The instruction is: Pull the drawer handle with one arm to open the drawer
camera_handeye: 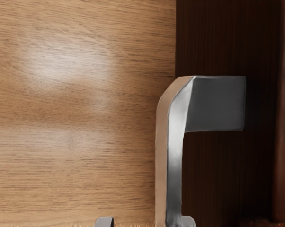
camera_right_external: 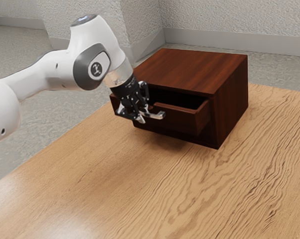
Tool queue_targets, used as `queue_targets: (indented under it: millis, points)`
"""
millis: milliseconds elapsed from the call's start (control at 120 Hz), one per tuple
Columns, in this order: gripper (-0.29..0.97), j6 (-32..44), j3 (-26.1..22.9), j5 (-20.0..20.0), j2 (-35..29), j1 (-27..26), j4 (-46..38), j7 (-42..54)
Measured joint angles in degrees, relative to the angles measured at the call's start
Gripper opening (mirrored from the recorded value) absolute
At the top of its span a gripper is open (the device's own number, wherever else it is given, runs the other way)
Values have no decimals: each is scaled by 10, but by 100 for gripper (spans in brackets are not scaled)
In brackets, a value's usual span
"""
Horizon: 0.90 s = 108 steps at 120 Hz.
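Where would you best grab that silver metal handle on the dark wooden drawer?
Take the silver metal handle by its long straight bar, approaching from the front of the dark wooden drawer: a bent end leg holds the bar off the wood, leaving a gap behind.

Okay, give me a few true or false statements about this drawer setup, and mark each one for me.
1. The drawer is pulled partly out of the cabinet. True.
2. The gripper is at the handle. True.
3. The cabinet stands on the floor. False: it stands on the table.
4. The handle is dark wood. False: it is grey metal.
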Motion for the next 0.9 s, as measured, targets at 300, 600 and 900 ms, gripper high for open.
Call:
queue_targets:
  millis: [300,600,900]
  points:
    - [7,27,-1,-1,-42,7,-72,-2]
    - [7,48,0,-7,-91,8,-139,-11]
    - [6,64,1,-10,-157,10,-217,-18]
